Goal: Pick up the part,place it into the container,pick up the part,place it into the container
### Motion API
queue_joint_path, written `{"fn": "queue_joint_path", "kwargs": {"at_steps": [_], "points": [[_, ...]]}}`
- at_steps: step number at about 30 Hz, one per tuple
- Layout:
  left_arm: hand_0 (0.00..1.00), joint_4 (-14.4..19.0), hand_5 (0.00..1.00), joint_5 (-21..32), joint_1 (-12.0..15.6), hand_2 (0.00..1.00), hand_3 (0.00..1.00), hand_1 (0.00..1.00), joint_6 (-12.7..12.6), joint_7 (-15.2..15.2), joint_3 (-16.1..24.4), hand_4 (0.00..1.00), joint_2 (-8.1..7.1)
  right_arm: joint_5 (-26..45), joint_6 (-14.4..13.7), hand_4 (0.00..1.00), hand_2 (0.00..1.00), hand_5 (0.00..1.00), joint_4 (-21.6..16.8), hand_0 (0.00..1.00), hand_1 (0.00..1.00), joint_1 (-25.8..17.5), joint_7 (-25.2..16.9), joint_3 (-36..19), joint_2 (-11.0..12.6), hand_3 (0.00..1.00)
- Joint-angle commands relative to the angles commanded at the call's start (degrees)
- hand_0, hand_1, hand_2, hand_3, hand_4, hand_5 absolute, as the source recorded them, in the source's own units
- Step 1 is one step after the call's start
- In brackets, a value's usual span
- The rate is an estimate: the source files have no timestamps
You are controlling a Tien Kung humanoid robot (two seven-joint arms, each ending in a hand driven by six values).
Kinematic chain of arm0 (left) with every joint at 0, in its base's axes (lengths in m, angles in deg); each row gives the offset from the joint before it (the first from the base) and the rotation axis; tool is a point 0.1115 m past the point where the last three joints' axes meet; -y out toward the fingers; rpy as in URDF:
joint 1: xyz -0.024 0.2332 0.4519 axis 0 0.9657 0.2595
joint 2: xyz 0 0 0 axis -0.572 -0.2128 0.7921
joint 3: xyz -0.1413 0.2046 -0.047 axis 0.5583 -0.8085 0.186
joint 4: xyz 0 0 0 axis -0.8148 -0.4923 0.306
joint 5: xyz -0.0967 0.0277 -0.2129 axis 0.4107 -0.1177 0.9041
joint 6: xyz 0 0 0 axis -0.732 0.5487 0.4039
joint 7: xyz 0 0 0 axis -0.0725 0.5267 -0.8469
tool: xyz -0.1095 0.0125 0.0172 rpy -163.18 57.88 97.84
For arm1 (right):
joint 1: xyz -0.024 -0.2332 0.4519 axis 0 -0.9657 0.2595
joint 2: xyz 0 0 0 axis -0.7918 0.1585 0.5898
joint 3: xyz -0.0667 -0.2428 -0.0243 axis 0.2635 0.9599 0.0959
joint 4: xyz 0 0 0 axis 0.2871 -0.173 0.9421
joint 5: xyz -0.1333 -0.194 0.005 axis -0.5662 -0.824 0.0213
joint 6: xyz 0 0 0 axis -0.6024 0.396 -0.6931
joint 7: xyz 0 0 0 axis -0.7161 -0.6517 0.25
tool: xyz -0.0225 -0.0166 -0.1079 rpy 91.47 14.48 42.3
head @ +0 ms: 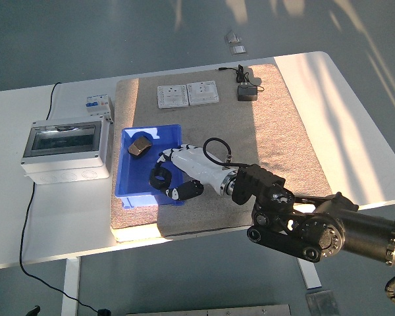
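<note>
At frame centre, the right hand (179, 172), glossy white with black segmented fingers (184, 191), curls around a black ring-shaped part (159, 178) over the blue plastic container (128, 191). A brownish blocky part (139, 146) lies inside, upper left.

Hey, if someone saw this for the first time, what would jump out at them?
First the right hand, white with black fingers, reaching from the lower right into the blue bin on the brown mat, by a black ring. Then the grey box on the left and two white sockets at the back.
</note>
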Motion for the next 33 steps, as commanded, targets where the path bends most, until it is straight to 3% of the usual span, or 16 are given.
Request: {"fn": "queue_joint_path", "kwargs": {"at_steps": [10,21,22,27,28,33], "points": [[0.665,0.00,0.635,-0.61,0.00,0.697,0.582,0.658,0.00,-0.07,0.38,0.599,0.06,-0.04,-0.96,0.481,0.929,0.207,0.26,0.998,0.890,-0.02,-0.20,-0.07,0.05,0.998],[0.665,0.00,0.634,-0.58,0.02,0.698,0.581,0.658,-0.07,-0.09,0.37,0.598,0.09,-4.51,-6.50,0.518,0.975,0.185,0.93,0.998,0.940,-0.07,0.61,-1.33,0.13,0.998],[0.665,0.00,0.634,-0.62,0.04,0.698,0.579,0.658,-0.08,-0.09,0.39,0.597,0.09,-4.88,-6.52,0.781,0.998,0.246,0.99,0.998,0.998,-0.05,1.05,-1.42,0.12,0.998],[0.665,0.00,0.634,-0.71,0.12,0.698,0.579,0.658,-0.10,-0.10,0.45,0.597,0.08,-6.21,-5.37,0.781,0.998,0.246,1.00,0.998,0.998,0.12,2.96,-1.65,0.04,0.998],[0.665,0.00,0.634,-0.75,0.14,0.698,0.578,0.658,-0.09,-0.11,0.46,0.595,0.08,-6.53,-5.07,0.851,0.998,0.288,0.96,0.998,0.998,0.19,3.25,-1.67,0.02,0.998],[0.665,0.00,0.634,-0.76,0.17,0.698,0.578,0.658,-0.10,-0.12,0.47,0.595,0.05,-7.38,-3.93,0.851,0.998,0.288,0.79,0.998,0.998,0.60,4.03,-1.33,-0.11,0.998]]}}
